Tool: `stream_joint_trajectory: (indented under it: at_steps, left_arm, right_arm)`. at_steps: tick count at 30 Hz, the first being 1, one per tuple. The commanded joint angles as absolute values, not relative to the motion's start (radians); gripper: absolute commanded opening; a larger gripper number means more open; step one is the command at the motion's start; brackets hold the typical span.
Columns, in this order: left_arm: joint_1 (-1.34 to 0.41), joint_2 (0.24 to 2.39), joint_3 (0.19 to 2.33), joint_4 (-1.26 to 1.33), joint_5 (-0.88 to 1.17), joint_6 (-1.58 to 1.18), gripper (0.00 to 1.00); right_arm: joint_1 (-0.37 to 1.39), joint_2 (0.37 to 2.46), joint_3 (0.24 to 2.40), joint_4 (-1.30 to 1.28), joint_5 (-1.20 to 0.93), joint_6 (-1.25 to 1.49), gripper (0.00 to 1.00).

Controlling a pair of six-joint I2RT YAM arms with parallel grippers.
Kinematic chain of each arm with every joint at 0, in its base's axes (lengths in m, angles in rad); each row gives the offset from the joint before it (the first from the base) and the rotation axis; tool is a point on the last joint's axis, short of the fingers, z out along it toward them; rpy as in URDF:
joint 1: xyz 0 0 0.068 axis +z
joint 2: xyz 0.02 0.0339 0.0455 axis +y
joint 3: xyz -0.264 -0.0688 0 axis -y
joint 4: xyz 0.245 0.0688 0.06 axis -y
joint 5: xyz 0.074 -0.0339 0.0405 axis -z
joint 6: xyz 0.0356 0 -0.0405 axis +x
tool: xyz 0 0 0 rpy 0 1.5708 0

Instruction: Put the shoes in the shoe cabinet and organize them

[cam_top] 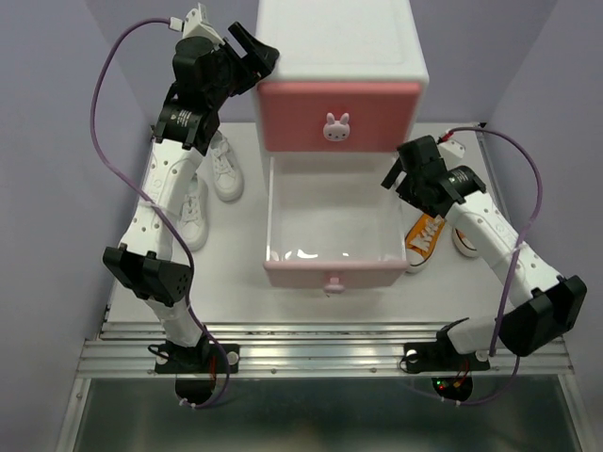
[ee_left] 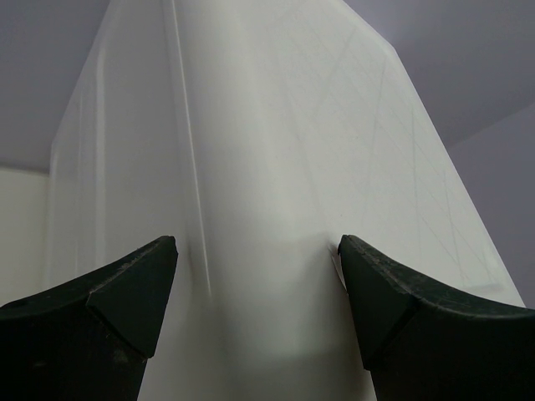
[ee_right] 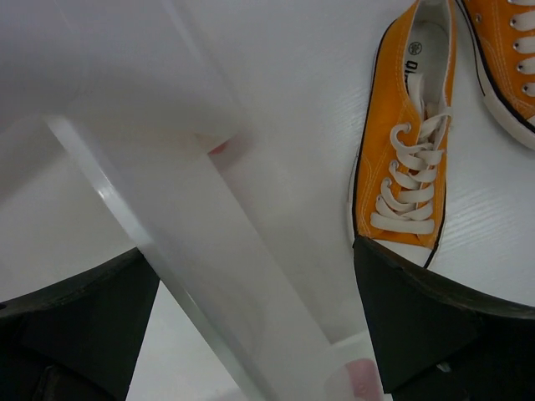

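Wide-spread, the left gripper (cam_top: 247,45) stands near the front left top corner of the shoe cabinet (cam_top: 339,38), its fingers (ee_left: 125,292) astride the cabinet's corner edge; contact cannot be told. The right gripper (cam_top: 400,169) is also spread wide, straddling the right wall of the pulled-out lower drawer (cam_top: 330,275), whose front stops short of the table's (cam_top: 245,301) near edge. The upper drawer (cam_top: 339,115) is closed. The orange sneakers (cam_top: 424,240) lie just right of that wall, a narrow strip of table between them. The white sneakers (cam_top: 224,165) lie left of the cabinet, partly under the left arm.
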State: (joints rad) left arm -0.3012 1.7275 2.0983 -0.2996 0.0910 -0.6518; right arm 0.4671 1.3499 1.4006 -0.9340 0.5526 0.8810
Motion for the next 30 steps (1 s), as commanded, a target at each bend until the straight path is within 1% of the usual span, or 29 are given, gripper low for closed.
stream_joint_trajectory:
  at_steps: [1,5,6,9,13,14,16,19,25,30]
  left_arm:
    - [-0.291,1.816,2.071,-0.577,0.066,-0.532,0.88]
    - [-0.291,1.816,2.068,-0.575,0.067,-0.535,0.88]
    - [-0.293,1.816,2.066,-0.574,0.071,-0.538,0.88]
    - [-0.291,1.813,2.057,-0.569,0.071,-0.541,0.88]
    - [-0.291,1.813,2.048,-0.572,0.064,-0.540,0.88]
    - [-0.291,1.812,2.046,-0.569,0.060,-0.540,0.88]
    - [-0.291,1.810,2.040,-0.568,0.055,-0.541,0.88]
    - [-0.291,1.810,2.040,-0.563,0.052,-0.548,0.88]
    - [-0.291,1.810,2.042,-0.568,0.048,-0.552,0.88]
    - [-0.291,1.809,2.039,-0.575,0.043,-0.546,0.88]
  right_arm:
    - [0.358,1.399,1.497,-0.940,0.466,0.769,1.00]
    - [0.236,1.460,1.508,-0.939,0.413,0.721,1.00]
    - [0.195,1.468,1.485,-0.934,0.405,0.716,1.00]
    - [0.149,1.460,1.434,-0.884,0.382,0.684,1.00]
    - [0.127,1.407,1.378,-0.749,0.178,0.531,1.00]
    - [0.127,1.395,1.373,-0.732,0.063,0.505,1.00]
    - [0.127,1.353,1.359,-0.689,-0.065,0.469,1.00]
    - [0.127,1.300,1.359,-0.673,-0.126,0.448,1.00]
    - [0.127,1.223,1.385,-0.672,-0.095,0.468,1.00]
    - [0.107,1.204,1.404,-0.673,-0.002,0.523,1.00]
